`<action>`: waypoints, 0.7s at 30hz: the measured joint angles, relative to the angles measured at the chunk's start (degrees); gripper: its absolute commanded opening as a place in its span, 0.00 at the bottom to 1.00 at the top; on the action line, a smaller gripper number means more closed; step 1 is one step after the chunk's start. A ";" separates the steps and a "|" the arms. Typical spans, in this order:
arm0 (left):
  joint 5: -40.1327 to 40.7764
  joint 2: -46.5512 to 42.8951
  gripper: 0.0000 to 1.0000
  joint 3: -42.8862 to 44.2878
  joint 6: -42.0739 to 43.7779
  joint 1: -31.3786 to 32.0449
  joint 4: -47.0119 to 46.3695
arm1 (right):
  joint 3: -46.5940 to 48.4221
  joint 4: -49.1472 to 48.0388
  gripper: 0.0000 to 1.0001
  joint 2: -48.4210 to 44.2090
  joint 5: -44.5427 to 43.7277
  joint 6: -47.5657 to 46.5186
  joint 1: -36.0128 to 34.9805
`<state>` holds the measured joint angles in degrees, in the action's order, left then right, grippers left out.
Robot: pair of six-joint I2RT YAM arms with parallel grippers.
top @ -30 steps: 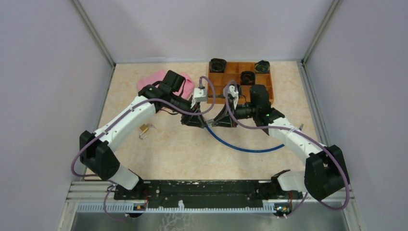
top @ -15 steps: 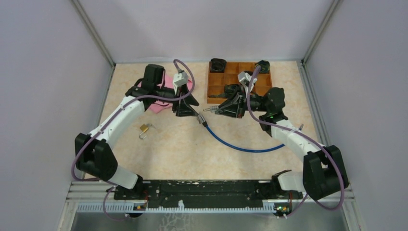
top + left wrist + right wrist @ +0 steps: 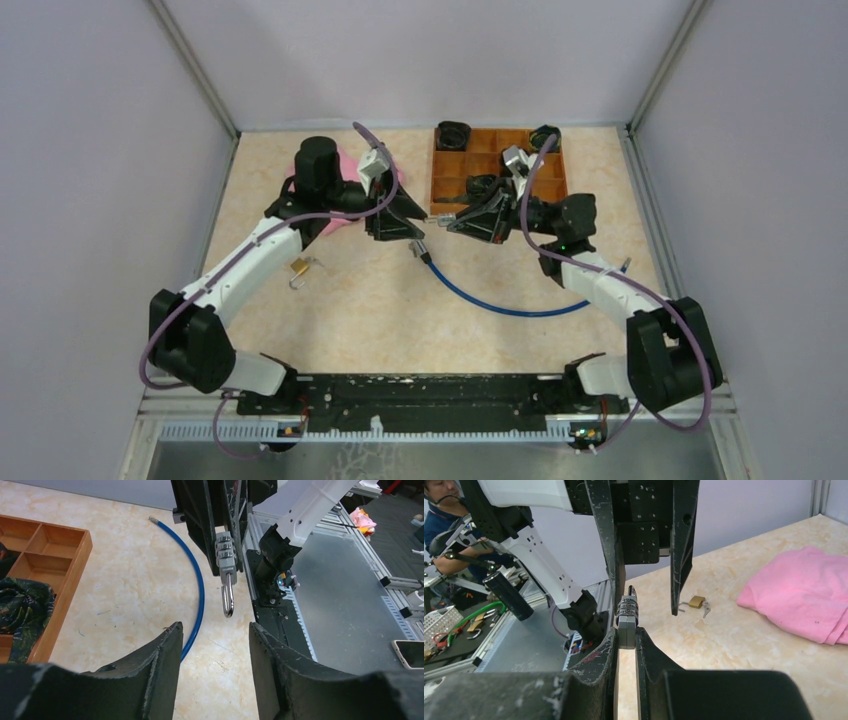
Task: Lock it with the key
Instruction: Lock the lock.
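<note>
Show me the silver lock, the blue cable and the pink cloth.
silver lock (image 3: 226, 555), left wrist view, on its dials.
blue cable (image 3: 200, 592), left wrist view, middle of its curve.
pink cloth (image 3: 804, 592), right wrist view, its centre.

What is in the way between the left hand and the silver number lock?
Nothing visible. The left hand is open and faces the combination padlock, which the right hand holds; only air lies between them.
</note>
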<state>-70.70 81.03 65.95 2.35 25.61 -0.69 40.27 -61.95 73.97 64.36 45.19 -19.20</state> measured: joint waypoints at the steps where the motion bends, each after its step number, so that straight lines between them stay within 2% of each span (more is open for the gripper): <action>1: 0.09 0.00 0.53 0.00 -0.85 0.33 -0.90 | -0.17 -0.13 0.00 0.09 -0.26 0.09 0.00; 4: 0.31 0.02 0.45 0.00 -3.04 1.01 -2.99 | -0.24 -0.28 0.00 0.46 -0.81 0.46 0.00; 11: 1.25 0.24 0.36 0.00 -6.27 1.64 -6.25 | -0.94 -0.68 0.00 0.79 -1.79 0.48 0.00; 14: 1.55 0.33 0.29 0.00 -7.02 1.64 -6.91 | -1.29 -0.66 0.00 0.87 -1.88 0.48 0.00; 17: 1.90 0.44 0.20 0.00 -7.48 1.64 -7.23 | -1.29 -0.68 0.00 1.14 -1.99 0.46 0.00; 20: 2.05 0.46 0.08 0.00 -7.69 1.64 -7.48 | -1.29 -0.70 0.00 1.18 -1.99 0.46 0.00; 21: 2.10 0.46 0.01 0.00 -7.69 1.64 -7.52 | -1.29 -0.68 0.00 1.18 -2.01 0.44 0.00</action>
<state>-68.60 81.49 65.95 -5.34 27.24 -8.21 38.98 -62.63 75.16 62.35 45.63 -19.20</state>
